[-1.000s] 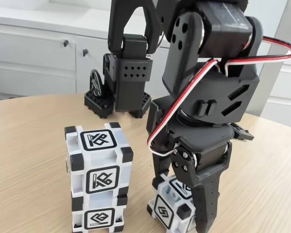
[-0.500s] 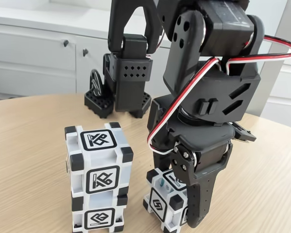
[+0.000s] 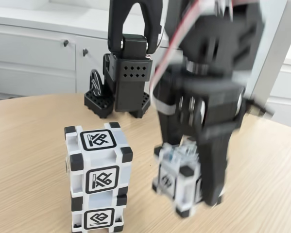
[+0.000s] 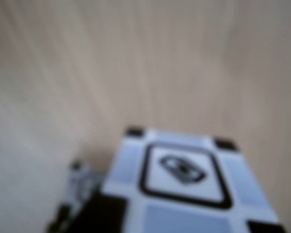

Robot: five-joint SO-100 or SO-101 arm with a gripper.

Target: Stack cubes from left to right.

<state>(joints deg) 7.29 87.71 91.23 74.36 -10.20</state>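
tabletop (image 3: 28, 141): light wood grain, near | cabinets (image 3: 33, 58): white, dark knobs, far left | light: soft, even daylight

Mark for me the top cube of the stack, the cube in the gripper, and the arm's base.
Top cube of the stack (image 3: 97, 141), fixed view: on its upper face symbol.
Cube in the gripper (image 3: 177, 182), fixed view: on its white front face.
Arm's base (image 3: 128, 77), fixed view: on the perforated black housing.

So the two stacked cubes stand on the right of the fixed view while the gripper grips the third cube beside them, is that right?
Not quite: in the fixed view the two stacked cubes stand on the left, not the right. The gripper does grip the third cube beside them, to their right.
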